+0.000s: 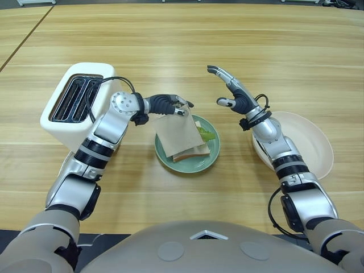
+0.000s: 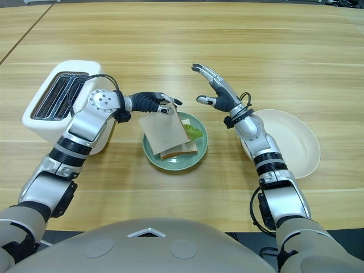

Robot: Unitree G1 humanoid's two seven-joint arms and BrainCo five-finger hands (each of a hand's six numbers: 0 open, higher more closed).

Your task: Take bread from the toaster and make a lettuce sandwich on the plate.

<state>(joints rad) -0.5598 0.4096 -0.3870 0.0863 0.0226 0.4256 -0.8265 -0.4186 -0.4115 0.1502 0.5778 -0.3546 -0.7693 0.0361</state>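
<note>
Two layers already down, apparently: showed a bottom slice (image 1: 190, 152) and ruffled green lettuce (image 1: 206, 135) on the round green plate (image 1: 196, 165) at frame centre. Pinched a thin, flat, square top slice (image 1: 176, 133), tilted, in the left robot hand (image 1: 168, 105) just above them; probably needed only laying flat. Held the right robot hand (image 1: 233, 91) wide, empty, right of the plate. Stood a boxy white toaster (image 1: 60, 122) at upper left on the wood-grain desk (image 1: 170, 34).

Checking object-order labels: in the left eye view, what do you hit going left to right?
toaster → left hand holding a bread slice over the green plate → right hand, open → white bowl
</note>
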